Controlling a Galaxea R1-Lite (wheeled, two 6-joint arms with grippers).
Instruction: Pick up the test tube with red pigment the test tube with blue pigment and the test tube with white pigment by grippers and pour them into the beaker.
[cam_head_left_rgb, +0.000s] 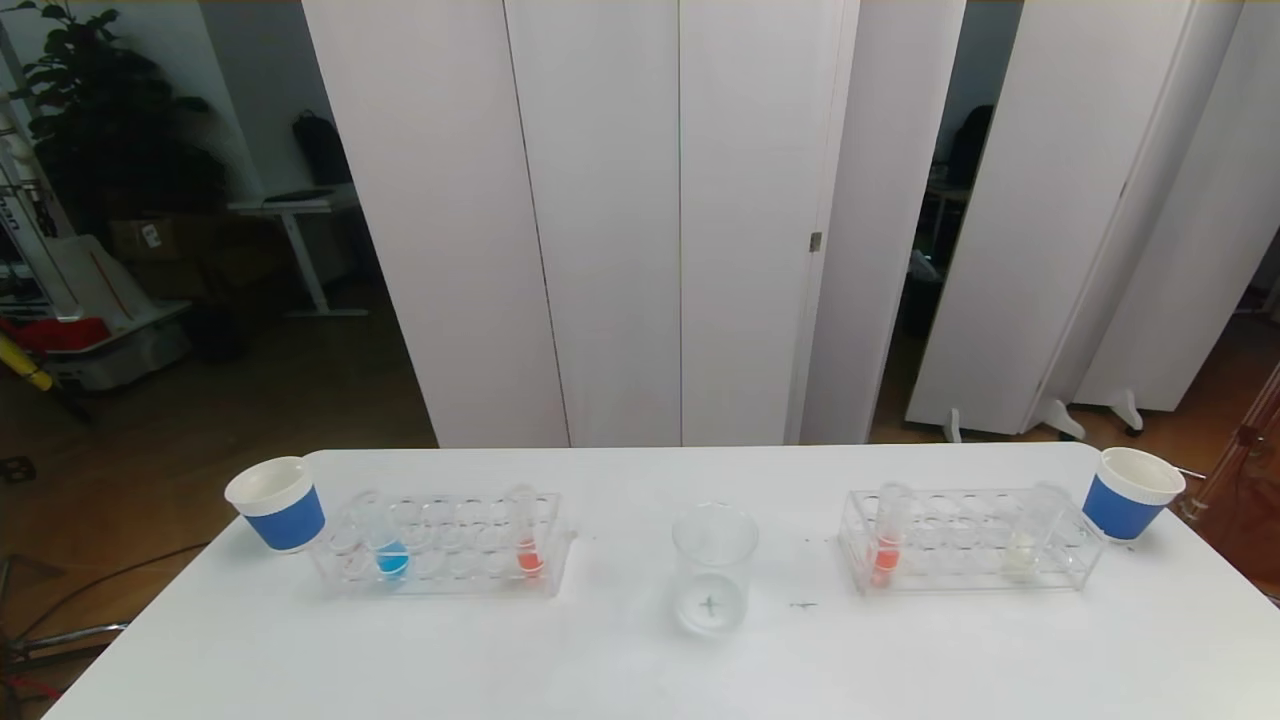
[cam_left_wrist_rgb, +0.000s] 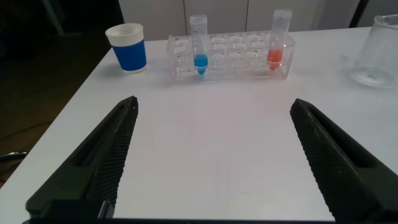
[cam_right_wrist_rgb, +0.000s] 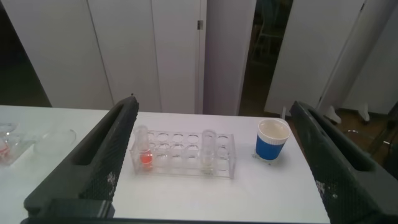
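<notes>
On the table (cam_head_left_rgb: 640, 660), one beaker (cam_head_left_rgb: 713, 568) stands between two racks (cam_head_left_rgb: 445, 545) holding four tubes, flanked by two cups (cam_head_left_rgb: 278, 503); both pincers (cam_left_wrist_rgb: 214, 162) (cam_right_wrist_rgb: 214, 162) gape apart.

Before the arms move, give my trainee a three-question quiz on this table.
1. True or false: the beaker stands between the two racks.
2. Which tube shares the left rack with the test tube with blue pigment? A) white B) orange-red C) none
3. Fill in: the test tube with white pigment stands in the right rack, at the end nearest the ____ cup.

Key: 1 true; 2 B; 3 right
</notes>
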